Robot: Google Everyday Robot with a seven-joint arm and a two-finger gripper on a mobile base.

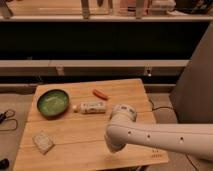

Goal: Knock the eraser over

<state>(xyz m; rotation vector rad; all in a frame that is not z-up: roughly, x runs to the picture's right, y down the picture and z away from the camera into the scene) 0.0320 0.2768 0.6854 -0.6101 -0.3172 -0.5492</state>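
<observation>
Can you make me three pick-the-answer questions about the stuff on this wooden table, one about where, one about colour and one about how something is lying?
1. Where is the bowl?
A. back left of the table
B. front right corner
C. on the floor

2. What colour is the small carrot-like thing?
A. blue
B. orange-red
C. white

3. How is the white bottle placed?
A. standing upright
B. inside the bowl
C. lying on its side

Answers:
1 A, it sits near the far left edge.
2 B, it shows orange-red against the wood.
3 C, its long side rests flat on the table beside the bowl.

The gripper is hidden behind the arm over the table's front right.
</observation>
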